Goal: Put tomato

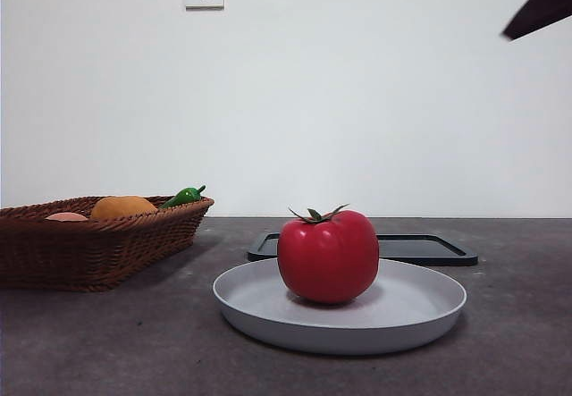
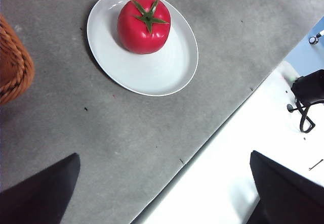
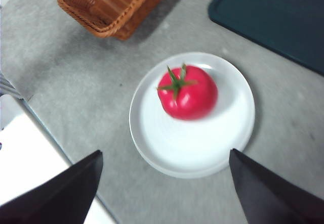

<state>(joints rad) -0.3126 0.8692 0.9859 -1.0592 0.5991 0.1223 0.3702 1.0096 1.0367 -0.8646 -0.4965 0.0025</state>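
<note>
Tomato (image 1: 328,256) upright on plate (image 1: 420,311) (stem up), both end effectors spread, empty

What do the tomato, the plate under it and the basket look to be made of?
Tomato: probably plastic; its smooth, uniformly red skin shows glossy highlights. Plate: matte pale grey, seemingly plastic or melamine, though glazed ceramic can't be ruled out. Basket: brown woven strands, looks like wicker or rattan.
</note>
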